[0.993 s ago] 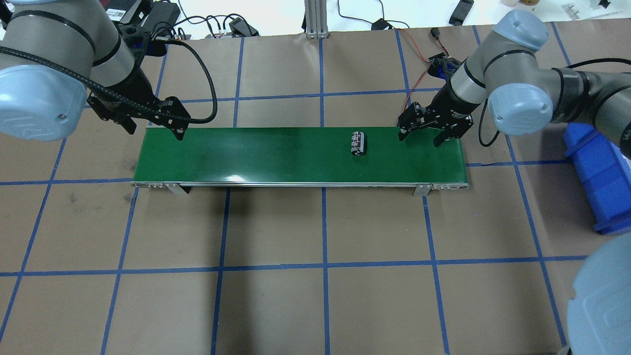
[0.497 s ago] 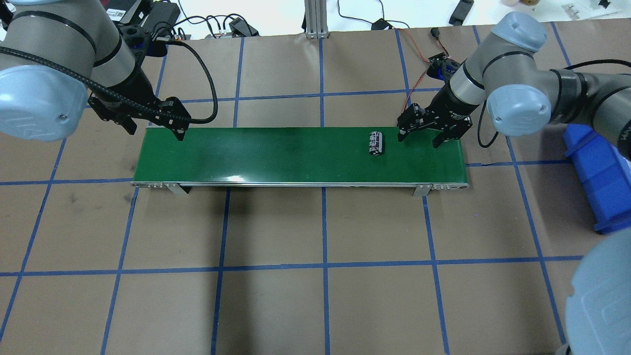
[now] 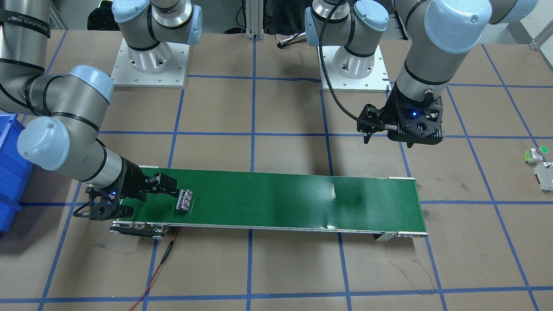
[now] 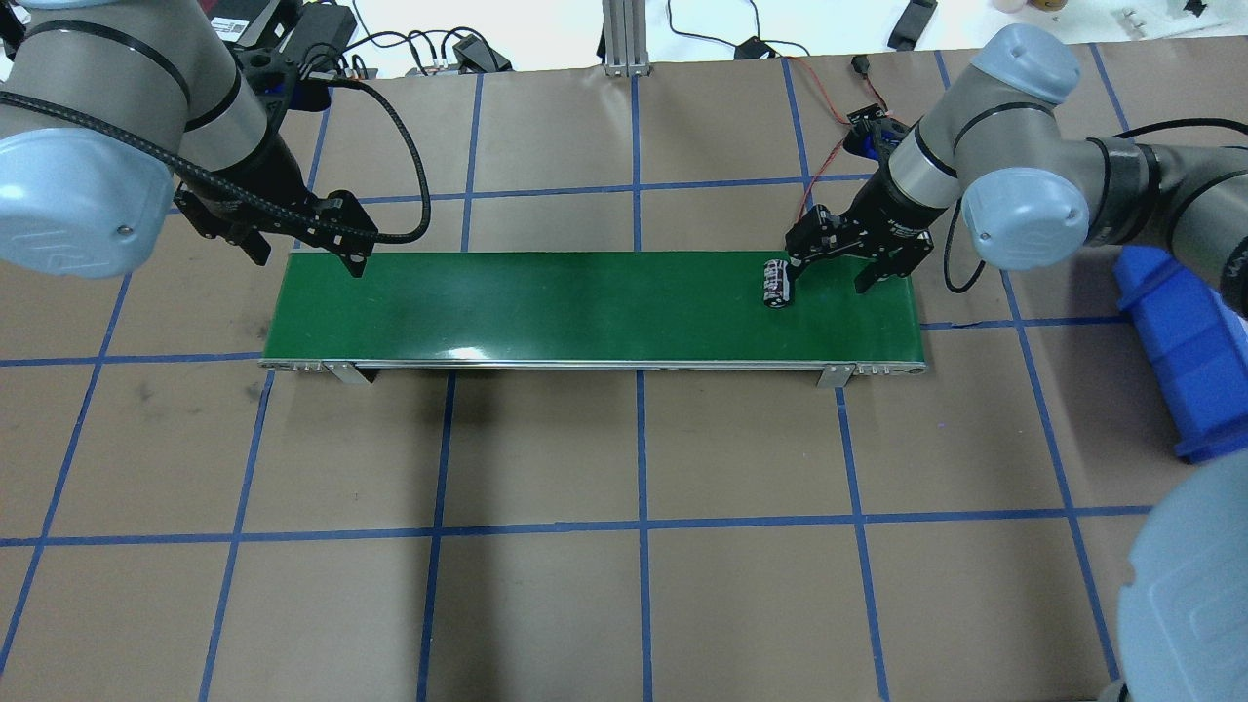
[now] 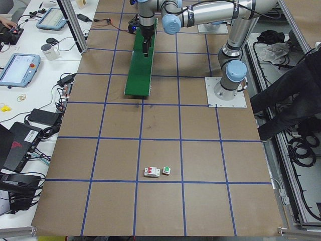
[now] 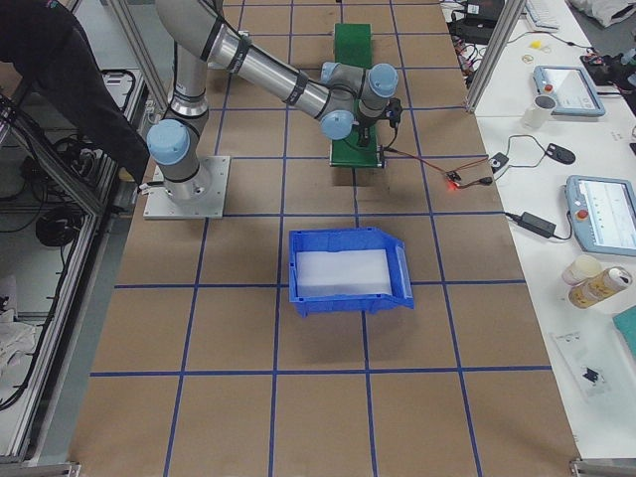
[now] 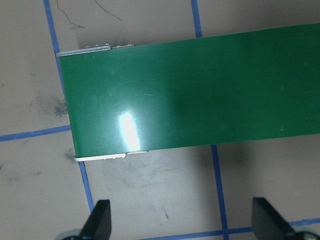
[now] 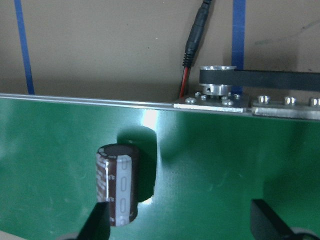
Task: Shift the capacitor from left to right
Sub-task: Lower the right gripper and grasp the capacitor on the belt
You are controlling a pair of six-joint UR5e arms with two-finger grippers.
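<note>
The capacitor point(image 4: 777, 283), a stubby dark cylinder with pale stripes, lies on its side on the green conveyor belt point(image 4: 585, 302) near its right end. It also shows in the front view point(image 3: 184, 200). My right gripper point(image 4: 829, 278) is open and low over the belt's right end. In the right wrist view the capacitor point(image 8: 117, 184) lies right at one fingertip point(image 8: 97, 220), at the edge of the open gap. My left gripper point(image 4: 310, 261) is open and empty at the belt's far left corner. The left wrist view shows only bare belt point(image 7: 200, 90).
A blue bin point(image 4: 1189, 351) stands on the table right of the belt. A small white part with a green cap point(image 3: 535, 154) and a pale grey-white block point(image 3: 545, 175) lie far off past the belt's left end. A red wire point(image 8: 186, 80) runs by the belt's motor end.
The capacitor has travelled right along the belt, from mid-right to beside my right gripper's finger. Both arms have stayed nearly still.
</note>
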